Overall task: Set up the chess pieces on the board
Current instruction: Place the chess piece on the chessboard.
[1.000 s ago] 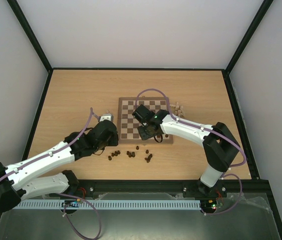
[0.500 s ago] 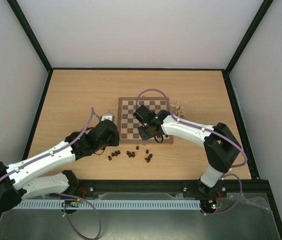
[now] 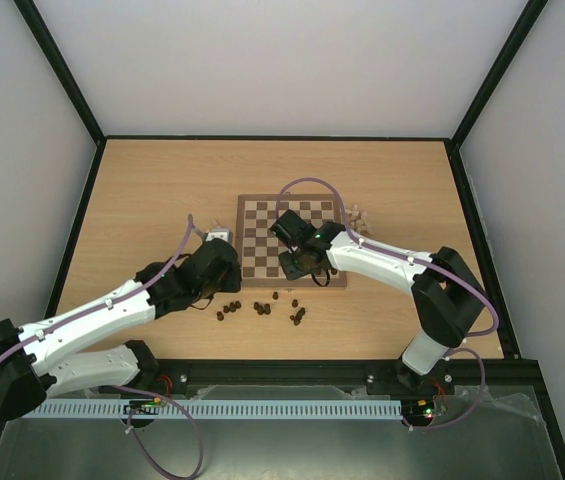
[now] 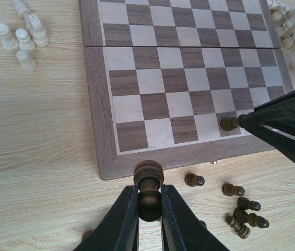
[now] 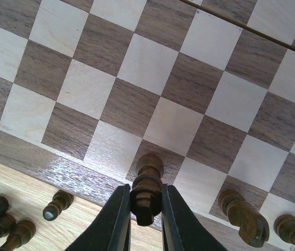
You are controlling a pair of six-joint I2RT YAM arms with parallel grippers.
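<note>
A: The left hand [image 4: 149, 197] was seen clamped on a dark piece [image 4: 149, 180], head up, just off the near edge of the board [image 4: 100, 104], over the counter [image 4: 32, 157].

B: And the right hand [image 5: 146, 201]?

A: Closed as well, on a second dark piece [image 5: 148, 178], held upright over a dark square of the board's near row. Whether its base was touching the wood could not be told.

B: What was called for here?

A: A straight lowering, it was judged. The base was to be centred in its square and kept clear of the two set dark pieces [image 5: 244, 215] beside it on that row.

B: And the release?

A: It was to be made only once the base sat flat. Such narrow men would likely be tipped by a skewed drop, or by a finger dragged upward.

B: And the left side?

A: It was best held back until the near edge was freed, since both arms were crowded there. Loose dark pieces [image 4: 241, 206] lay on the counter just near of the board, and pale pieces [image 4: 24, 39] lay at the far left. None were to be swept.
</note>
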